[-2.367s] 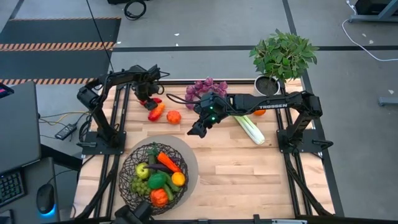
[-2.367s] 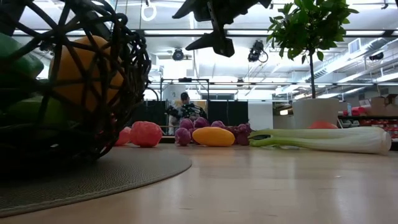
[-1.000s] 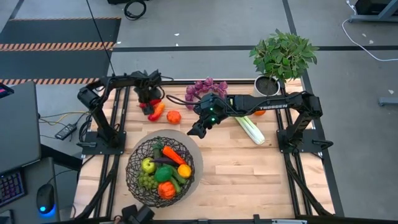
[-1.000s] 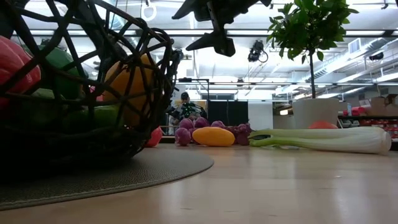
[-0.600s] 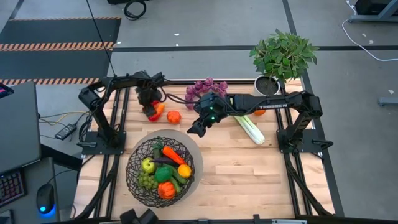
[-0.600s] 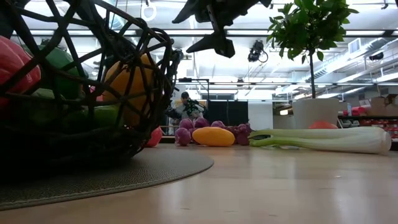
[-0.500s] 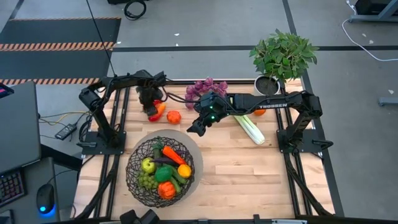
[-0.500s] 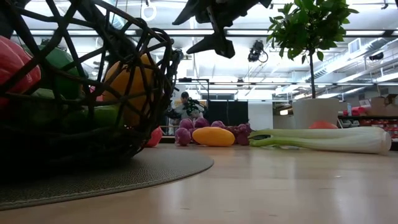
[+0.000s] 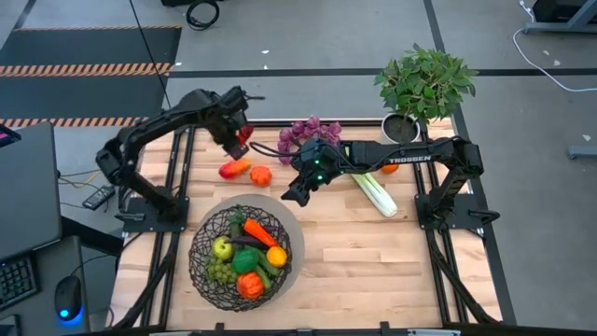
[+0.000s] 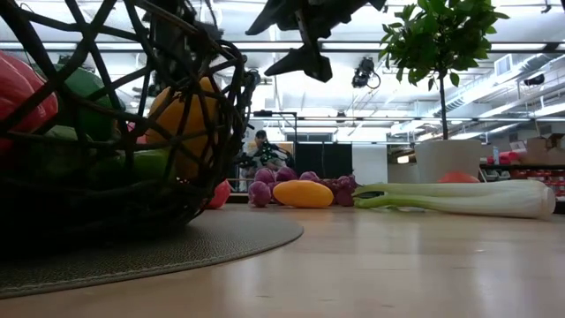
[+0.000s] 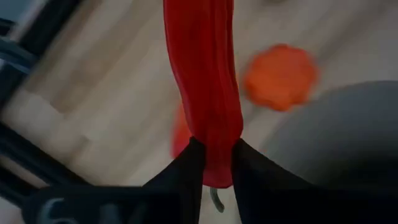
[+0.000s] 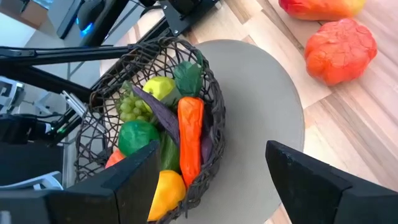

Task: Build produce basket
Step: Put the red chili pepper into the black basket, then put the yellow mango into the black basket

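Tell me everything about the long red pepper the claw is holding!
The long, glossy red pepper looks like smooth toy plastic, with a thin stem poking out at one end. The left claw is shut on it, its two dark fingers pinching near the stem end. It hangs lifted above the wooden table, over the far left part. Nothing else touches it.

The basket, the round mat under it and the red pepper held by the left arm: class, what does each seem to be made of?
Basket: dark, thin criss-crossing strands, probably wire, matt; see-through mesh.
Round mat: flat grey disc, looks like felt or rubber; no shine.
Red pepper: smooth, evenly coloured, slightly glossy, likely moulded plastic; the left gripper pinches it between its fingers.
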Available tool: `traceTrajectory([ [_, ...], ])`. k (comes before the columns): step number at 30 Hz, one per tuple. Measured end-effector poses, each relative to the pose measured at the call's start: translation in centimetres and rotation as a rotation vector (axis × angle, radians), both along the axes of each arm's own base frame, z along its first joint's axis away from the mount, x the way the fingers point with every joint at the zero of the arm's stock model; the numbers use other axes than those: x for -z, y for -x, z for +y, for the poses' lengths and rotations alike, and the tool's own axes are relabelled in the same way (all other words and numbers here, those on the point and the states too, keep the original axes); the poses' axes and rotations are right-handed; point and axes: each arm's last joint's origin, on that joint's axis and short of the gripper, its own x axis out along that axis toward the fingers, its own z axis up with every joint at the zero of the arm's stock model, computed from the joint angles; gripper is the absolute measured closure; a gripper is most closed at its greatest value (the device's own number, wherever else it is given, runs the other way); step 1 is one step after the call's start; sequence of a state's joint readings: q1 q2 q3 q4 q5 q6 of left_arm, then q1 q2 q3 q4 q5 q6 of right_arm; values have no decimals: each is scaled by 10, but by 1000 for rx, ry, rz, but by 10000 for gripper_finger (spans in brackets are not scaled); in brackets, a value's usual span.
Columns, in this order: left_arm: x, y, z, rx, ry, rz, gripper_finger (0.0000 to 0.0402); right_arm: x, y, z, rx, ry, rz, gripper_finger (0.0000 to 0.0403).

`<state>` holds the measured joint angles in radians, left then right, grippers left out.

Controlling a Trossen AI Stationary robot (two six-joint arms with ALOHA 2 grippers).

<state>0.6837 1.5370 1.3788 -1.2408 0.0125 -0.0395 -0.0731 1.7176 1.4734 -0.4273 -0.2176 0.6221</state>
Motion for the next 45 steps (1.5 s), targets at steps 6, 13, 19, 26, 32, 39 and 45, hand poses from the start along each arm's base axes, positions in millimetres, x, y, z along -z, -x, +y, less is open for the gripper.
traceTrajectory([
  [6,-21,-4,-53,-34,39,-29,330,4,8,-7,31,8,89,109],
  [13,-38,-20,-123,-29,86,-165,323,-9,41,-31,119,159,219,110],
  [19,-35,-35,-178,-56,160,-190,322,-30,72,-51,145,223,241,110],
  [26,-35,-31,-235,-105,226,-199,309,-54,101,-60,142,291,196,110],
  [32,-35,-28,-267,-15,256,-221,269,-62,117,-63,137,317,211,110],
  [39,-37,-26,-267,-83,287,-221,170,-62,122,-65,168,369,256,110],
  [45,-33,-21,-245,5,199,-120,99,-62,122,-68,208,389,264,110],
])
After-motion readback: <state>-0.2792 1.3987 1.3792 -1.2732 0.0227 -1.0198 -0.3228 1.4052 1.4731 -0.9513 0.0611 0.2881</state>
